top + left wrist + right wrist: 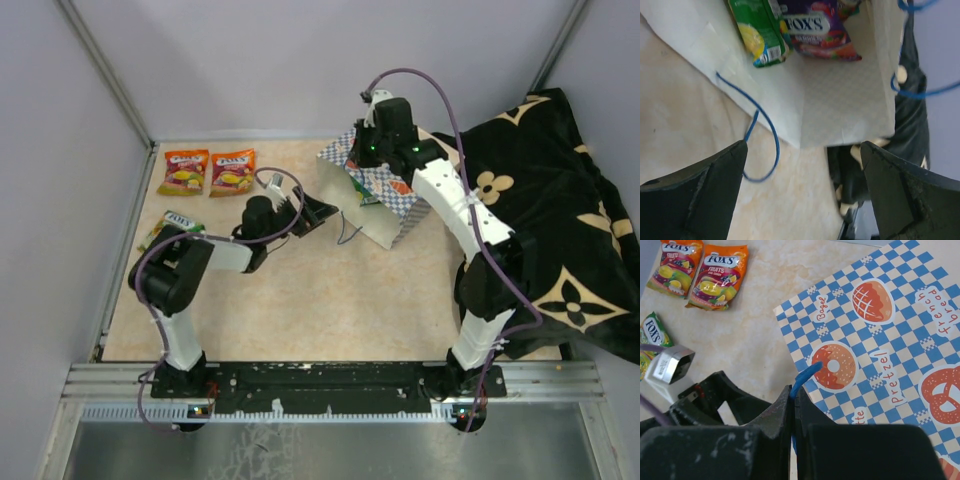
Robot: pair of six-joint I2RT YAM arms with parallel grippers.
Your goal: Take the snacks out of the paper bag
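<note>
1. Left claw: you are holding the left gripper (803, 150) spread wide. Its fingers (715, 190) are framing the mouth of the paper bag (840, 100) and gripping nothing. A loose cord loop (761, 135) is lying on the table (670, 130) between them.
2. Left arm: you are keeping it folded, with the forearm running low toward the bag's mouth.
3. Right claw: you are keeping the right gripper (792, 395) pressed together, pinching the blue cord handle (804, 376) at the edge of the bag's checked side.
4. Right arm: you are reaching it forward from its base, with the wrist bent down over the bag.
5. Bag: it is lying on its side at mid-table, mouth toward the left arm.
6. Snacks: a green packet (760, 35) and a purple packet (820, 30) are sitting inside the bag. Two orange packets (208, 172) are lying side by side at the far left. A second green packet (172, 226) is lying beside the left arm's elbow, partly hidden.
</note>
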